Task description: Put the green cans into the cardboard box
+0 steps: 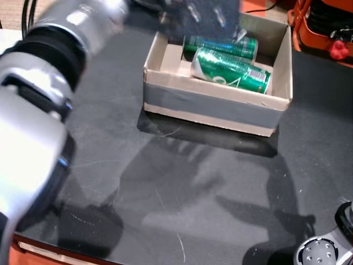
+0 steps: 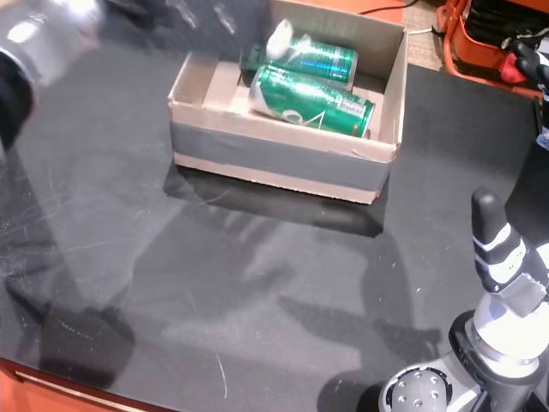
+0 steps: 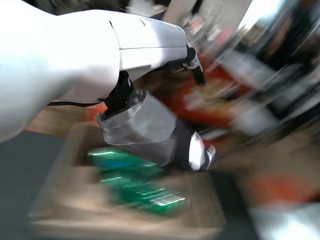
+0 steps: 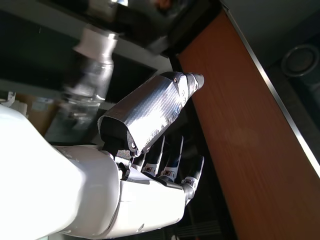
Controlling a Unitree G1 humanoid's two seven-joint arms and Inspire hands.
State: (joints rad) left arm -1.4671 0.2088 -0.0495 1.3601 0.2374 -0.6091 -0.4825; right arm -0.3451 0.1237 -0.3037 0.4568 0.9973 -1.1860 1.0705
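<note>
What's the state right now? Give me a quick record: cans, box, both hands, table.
cans: two green cans, both lying on their sides inside the box, near can, far can
box: cardboard box, open top, standing on the table
left hand: left hand blurred above the box's far side; holds no can
right hand: right hand low at the table's near right edge, fingers apart, empty
table: black table; no cans seen outside the box

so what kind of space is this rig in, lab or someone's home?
Looks like a robotics lab or test bench, not a home. A scuffed black tabletop holds only a taped cardboard box with green cans, and orange equipment with cabling sits behind it.
</note>
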